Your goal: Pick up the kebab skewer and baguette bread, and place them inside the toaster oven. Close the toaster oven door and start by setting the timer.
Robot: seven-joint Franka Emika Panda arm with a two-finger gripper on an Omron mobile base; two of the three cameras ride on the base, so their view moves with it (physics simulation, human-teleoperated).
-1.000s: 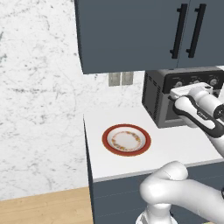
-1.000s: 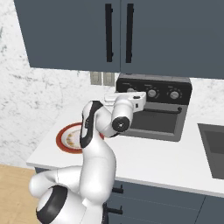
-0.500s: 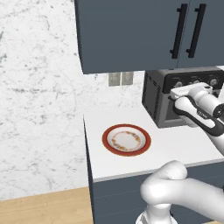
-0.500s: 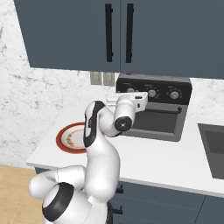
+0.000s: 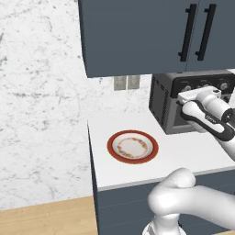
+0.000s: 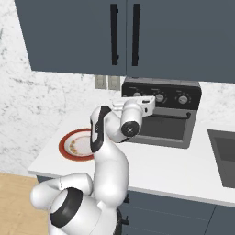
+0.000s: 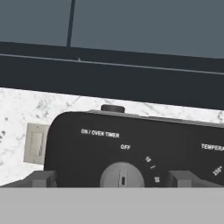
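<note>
The toaster oven [image 6: 161,113] stands at the back of the counter, also seen from its side [image 5: 161,103]. Its door [image 6: 164,130] is up and shut, the bar handle [image 6: 170,115] across its top. My gripper [image 6: 151,101] [image 5: 190,97] hovers at the left end of the knob panel. In the hand view my gripper [image 7: 114,179] is open, its fingertips [image 7: 43,178] either side of the timer knob [image 7: 122,175], which sits under the words ON / OVEN TIMER. The kebab skewer and baguette bread are out of view.
A red-rimmed plate [image 5: 114,140] [image 6: 64,148] lies bare on the white counter left of the oven. Dark wall cabinets [image 6: 114,36] hang above the oven. A sink [image 6: 225,156] is sunk into the counter at the right. A wall socket [image 7: 36,142] is just left of the oven.
The arm's elbow has shifted slightly. The hand stays at the oven's knob panel and the gripper stays open.
</note>
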